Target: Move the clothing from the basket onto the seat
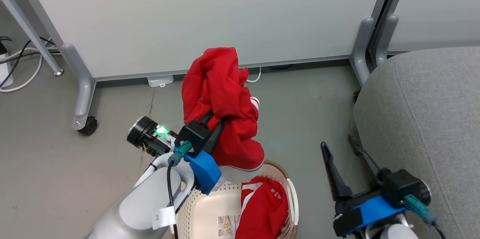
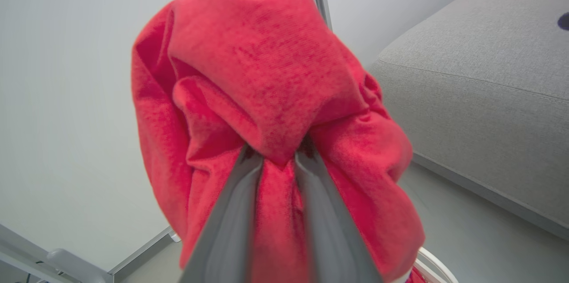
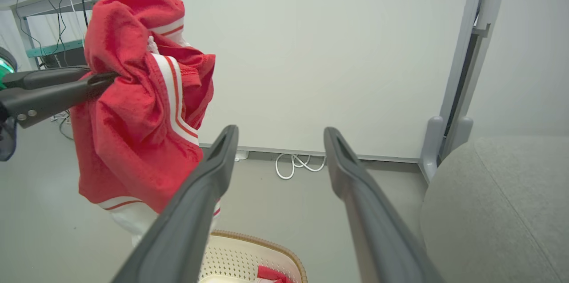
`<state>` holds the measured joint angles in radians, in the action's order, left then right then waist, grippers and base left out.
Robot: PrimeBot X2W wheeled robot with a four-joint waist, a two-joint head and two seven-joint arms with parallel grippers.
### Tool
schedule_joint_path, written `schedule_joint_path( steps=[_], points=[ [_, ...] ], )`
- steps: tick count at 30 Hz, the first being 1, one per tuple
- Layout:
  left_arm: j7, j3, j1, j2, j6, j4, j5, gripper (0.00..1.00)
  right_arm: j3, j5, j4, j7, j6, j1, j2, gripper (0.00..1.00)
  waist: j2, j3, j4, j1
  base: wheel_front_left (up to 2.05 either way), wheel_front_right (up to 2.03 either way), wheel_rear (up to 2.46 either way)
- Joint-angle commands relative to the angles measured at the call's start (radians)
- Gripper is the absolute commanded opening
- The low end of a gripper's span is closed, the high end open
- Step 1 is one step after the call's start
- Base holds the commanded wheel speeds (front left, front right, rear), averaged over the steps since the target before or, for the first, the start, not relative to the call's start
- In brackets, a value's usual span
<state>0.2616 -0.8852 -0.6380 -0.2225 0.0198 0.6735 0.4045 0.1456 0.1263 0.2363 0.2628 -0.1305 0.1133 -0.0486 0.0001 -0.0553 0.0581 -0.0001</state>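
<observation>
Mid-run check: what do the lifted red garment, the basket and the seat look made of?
Lifted red garment: soft knit fabric, probably cotton-blend; matte, fuzzy surface, limp folds. Basket: rigid cream plastic, moulded perforations; brown rim looks woven, possibly imitation. Seat: light grey textured upholstery cloth, stitched seam.

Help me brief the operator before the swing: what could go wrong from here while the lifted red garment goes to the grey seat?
1. The left claw pinches only a bunched fold of the held garment; it could slip out mid-swing.
2. Its loose hem hangs low over the basket and may snag the rim.
3. The open right claw stands between garment and seat, so fabric might catch on it.
</observation>
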Motion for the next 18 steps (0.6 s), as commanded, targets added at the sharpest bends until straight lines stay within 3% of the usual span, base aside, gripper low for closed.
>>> schedule_joint_path(
  steps=[1,18],
  points=[
    [0.005,0.006,-0.006,0.001,0.003,-0.005,-0.004,0.0,0.018,-0.006,0.003,0.003,0.0,0.016,-0.003,1.0,-0.0001,-0.003,0.002,0.0001,0.0,0.0,0.0],
    [0.005,-0.016,-0.06,0.069,0.024,-0.02,-0.039,0.0,0.282,-0.001,0.143,0.002,0.0,0.192,-0.004,1.0,-0.0001,-0.037,0.062,0.0001,0.0,0.0,0.0]
  ],
)
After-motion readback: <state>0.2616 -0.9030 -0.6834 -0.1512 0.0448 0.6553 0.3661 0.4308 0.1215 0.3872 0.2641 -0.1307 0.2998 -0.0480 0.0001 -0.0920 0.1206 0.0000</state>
